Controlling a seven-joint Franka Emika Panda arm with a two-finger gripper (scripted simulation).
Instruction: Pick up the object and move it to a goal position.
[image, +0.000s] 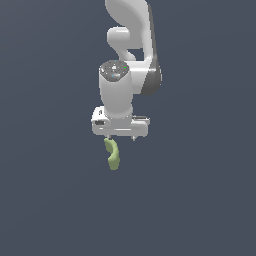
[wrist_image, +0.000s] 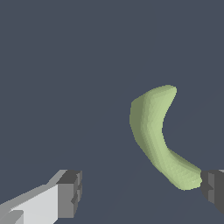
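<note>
The object (image: 112, 154) is a small pale olive-green, banana-like curved lump on the dark grey floor. In the exterior view it lies just below my white gripper (image: 120, 137), toward the exterior view's left side of the hand. In the wrist view the object (wrist_image: 155, 135) curves between my two fingertips, and one of its ends sits right beside one dark fingertip (wrist_image: 213, 189). The other fingertip (wrist_image: 70, 192) is far from it. My gripper (wrist_image: 141, 191) is open wide and holds nothing. I cannot tell whether the near fingertip touches the lump.
The white arm (image: 127, 55) rises above the hand in the exterior view. The floor (image: 200, 200) is a plain dark grey surface. No goal marker shows in either view.
</note>
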